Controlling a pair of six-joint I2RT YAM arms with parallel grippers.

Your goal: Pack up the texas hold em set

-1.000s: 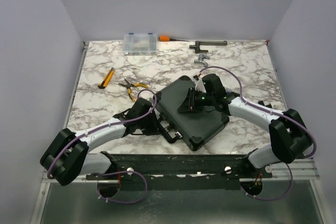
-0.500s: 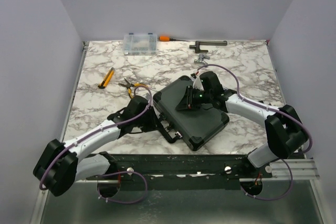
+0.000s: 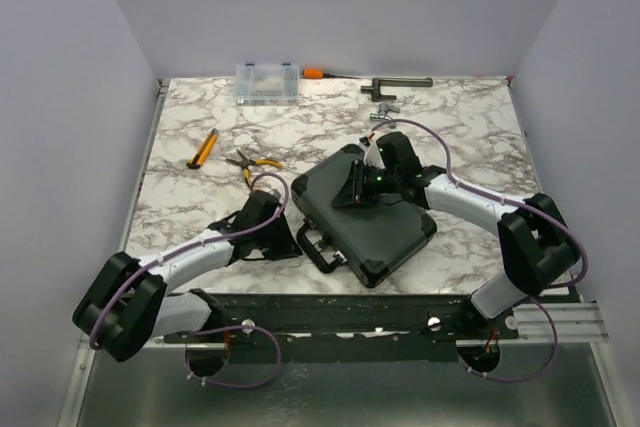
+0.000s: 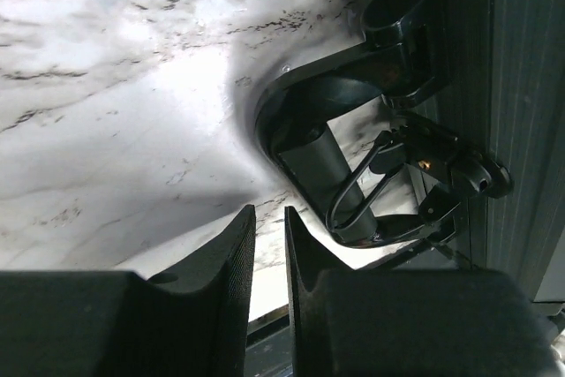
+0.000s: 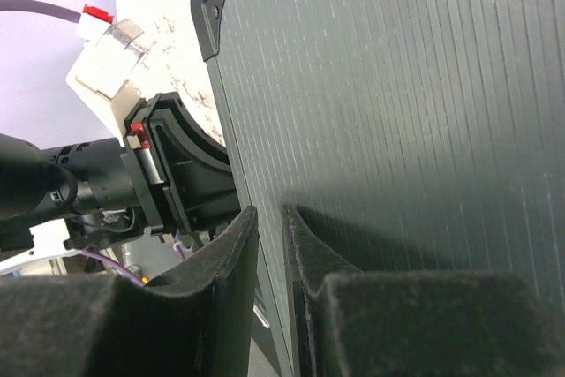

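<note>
The black hard case (image 3: pixel 372 225) lies closed and flat on the marble table, turned at an angle. Its handle (image 3: pixel 322 247) and latches face the near left. No chip rolls or card decks show. My left gripper (image 3: pixel 287 239) sits low on the table beside the handle (image 4: pixel 305 143), with a wire latch (image 4: pixel 371 192) just past it; its jaws stand nearly together and empty (image 4: pixel 269 218). My right gripper (image 3: pixel 357 194) rests over the ribbed lid (image 5: pixel 397 86) near its left edge, jaws nearly together and holding nothing (image 5: pixel 269 216).
A clear organizer box (image 3: pixel 267 81) and an orange-handled tool (image 3: pixel 318 73) lie at the back edge, with a black metal tool (image 3: pixel 397 83) and a small silver part (image 3: pixel 383 112) to their right. Yellow-handled pliers (image 3: pixel 252 164) and a yellow tool (image 3: pixel 204 148) lie to the left of the case.
My right gripper has slid a little toward the far left across the lid. My left arm has shifted, its gripper staying by the handle. The case has stayed in place.
</note>
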